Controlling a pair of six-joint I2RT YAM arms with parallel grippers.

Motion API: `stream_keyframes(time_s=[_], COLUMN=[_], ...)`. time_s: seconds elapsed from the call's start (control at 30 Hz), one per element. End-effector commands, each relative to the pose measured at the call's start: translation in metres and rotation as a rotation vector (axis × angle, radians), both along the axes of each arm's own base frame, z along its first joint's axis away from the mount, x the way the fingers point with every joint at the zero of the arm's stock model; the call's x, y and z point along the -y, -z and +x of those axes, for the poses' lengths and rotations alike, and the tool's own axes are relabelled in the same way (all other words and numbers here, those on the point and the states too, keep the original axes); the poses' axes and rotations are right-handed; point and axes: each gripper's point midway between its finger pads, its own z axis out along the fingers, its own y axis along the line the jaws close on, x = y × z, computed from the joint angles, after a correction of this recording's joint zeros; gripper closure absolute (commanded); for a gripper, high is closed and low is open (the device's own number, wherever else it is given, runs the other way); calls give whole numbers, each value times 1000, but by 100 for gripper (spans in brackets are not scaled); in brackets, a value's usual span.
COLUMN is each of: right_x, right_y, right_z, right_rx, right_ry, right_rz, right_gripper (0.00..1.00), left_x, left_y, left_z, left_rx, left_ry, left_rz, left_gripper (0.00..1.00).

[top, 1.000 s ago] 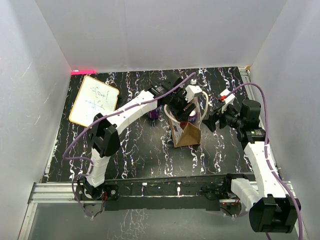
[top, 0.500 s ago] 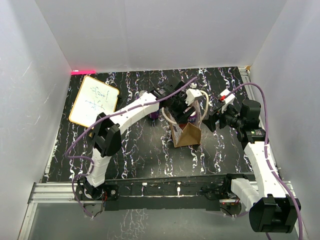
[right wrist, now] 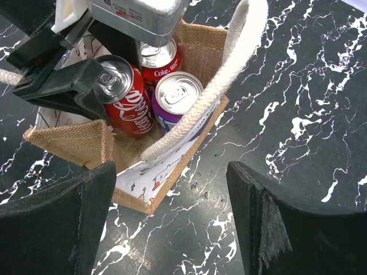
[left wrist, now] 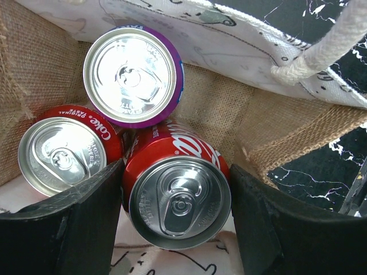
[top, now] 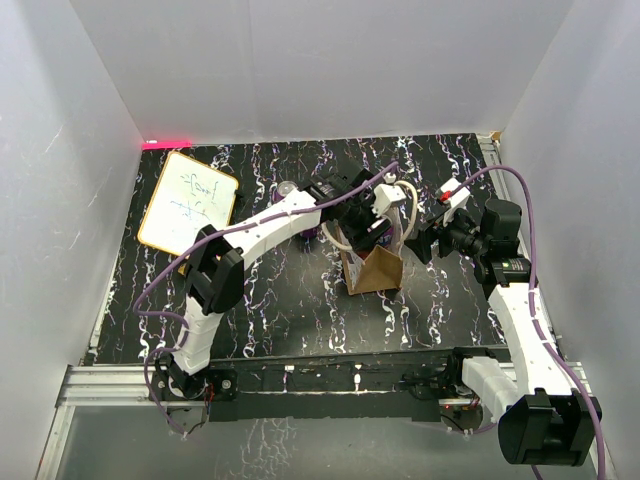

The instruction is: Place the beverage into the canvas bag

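Observation:
The canvas bag [top: 372,270] stands open on the black marbled table, tan with cream rope handles [right wrist: 229,57]. My left gripper [top: 366,222] reaches down into it, shut on a red cola can [left wrist: 178,192] held upright between the two fingers. That can also shows in the right wrist view [right wrist: 123,94]. Beside it inside the bag [left wrist: 229,109] stand a second red cola can [left wrist: 63,154] and a purple can [left wrist: 131,74]. My right gripper [top: 425,240] is open and empty, hovering over the table just right of the bag [right wrist: 155,172].
A small whiteboard [top: 187,200] lies at the back left. Something purple [top: 312,230] sits behind the left arm, mostly hidden. White walls close in the table on three sides. A metal rail runs along the near edge [top: 330,375].
My left gripper has moved slightly further down in the bag with the red can. The right arm has not moved.

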Motion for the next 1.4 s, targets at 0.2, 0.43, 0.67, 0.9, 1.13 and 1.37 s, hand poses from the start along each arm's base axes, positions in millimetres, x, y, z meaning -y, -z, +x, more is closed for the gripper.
stream_keyframes(time_s=[0.2, 0.43, 0.67, 0.9, 1.13, 1.37], right_x=[2, 2, 2, 2, 2, 3], right_y=[-15, -15, -15, -15, -16, -15], right_z=[6, 6, 6, 6, 5, 6], right_rx=[72, 71, 71, 73, 76, 73], right_ry=[4, 4, 3, 4, 5, 6], right_rz=[-8, -7, -7, -7, -7, -7], right_gripper=[19, 19, 19, 19, 19, 19], left_x=[1, 0, 1, 1, 0, 2], left_y=[1, 12, 23, 31, 36, 10], left_z=[15, 13, 10, 9, 8, 11], left_rx=[86, 74, 36, 8, -15, 15], left_ry=[12, 15, 17, 1, -11, -18], left_rz=[0, 15, 28, 39, 62, 30], left_gripper=[86, 73, 59, 46, 36, 23])
